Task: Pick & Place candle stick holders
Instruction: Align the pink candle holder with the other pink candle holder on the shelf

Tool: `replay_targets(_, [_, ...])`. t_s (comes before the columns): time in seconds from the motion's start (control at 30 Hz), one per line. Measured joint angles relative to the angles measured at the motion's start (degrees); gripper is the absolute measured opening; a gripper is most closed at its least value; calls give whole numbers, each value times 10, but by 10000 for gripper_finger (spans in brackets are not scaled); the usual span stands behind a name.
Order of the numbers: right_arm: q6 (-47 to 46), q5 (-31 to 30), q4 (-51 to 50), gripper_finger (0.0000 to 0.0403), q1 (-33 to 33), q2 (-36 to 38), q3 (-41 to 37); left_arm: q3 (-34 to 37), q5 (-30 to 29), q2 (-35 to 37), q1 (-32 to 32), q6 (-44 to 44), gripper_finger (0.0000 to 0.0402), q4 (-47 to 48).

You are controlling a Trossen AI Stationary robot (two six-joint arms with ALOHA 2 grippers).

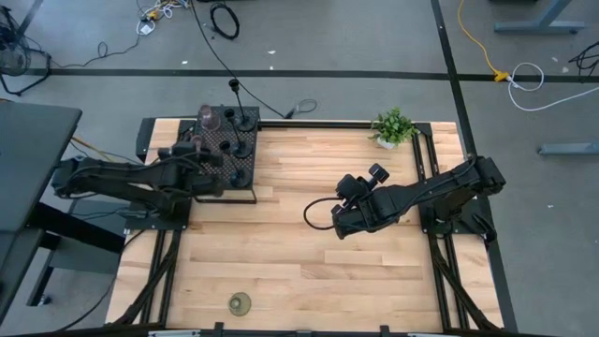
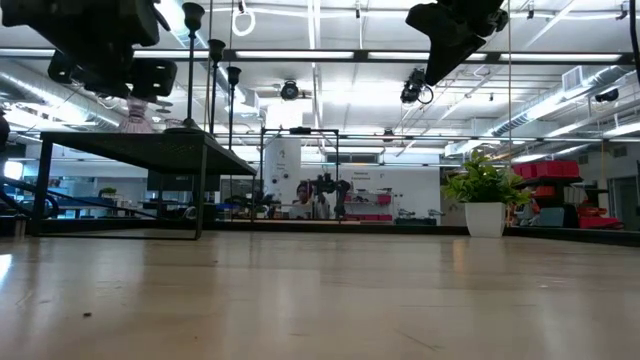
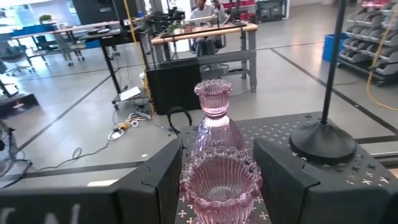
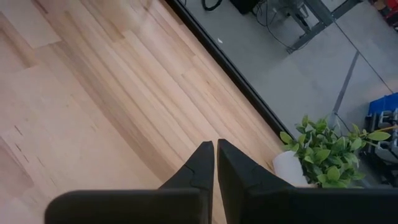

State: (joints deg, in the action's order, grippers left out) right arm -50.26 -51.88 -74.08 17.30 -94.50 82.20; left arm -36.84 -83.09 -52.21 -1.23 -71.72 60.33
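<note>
My left gripper [image 1: 199, 150] is over the black mesh box [image 1: 245, 161] at the far left, shut on a pinkish glass goblet [image 3: 221, 180]. A second pink goblet [image 3: 213, 115] stands on the box just beyond it, at the box's far left corner [image 1: 206, 119]. Three thin black stems stand on the box by their round bases [image 1: 245, 120] [image 1: 239, 147] [image 1: 239, 178]; one base shows in the left wrist view [image 3: 323, 142]. The olive-gold holder [image 1: 241, 303] sits on the table near its front edge. My right gripper [image 1: 335, 227] is shut and empty above the table's middle right. My left gripper holds the goblet's beaded bowl rim [image 3: 186, 180] between its two fingers, one finger [image 3: 158, 186] on each side, coming level from the table's left. The goblet stands upright, and in the low view its foot [image 2: 135, 127] is at the box's top surface.
A small green potted plant [image 1: 393, 127] stands at the far right and also shows in the right wrist view [image 4: 326, 155]. Bare wood [image 1: 309, 271] lies between the box, the right arm and the front edge. Cables lie on the floor beyond the table.
</note>
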Motion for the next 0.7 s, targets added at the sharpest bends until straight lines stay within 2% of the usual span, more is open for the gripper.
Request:
replay_targets(0.3, [2,0,0,22,0,0,0,0,0,-46,-36,10,176,-32])
replay_targets(0.7, [4,-1,5,22,0,0,0,0,3,-56,-55,27,177,-62])
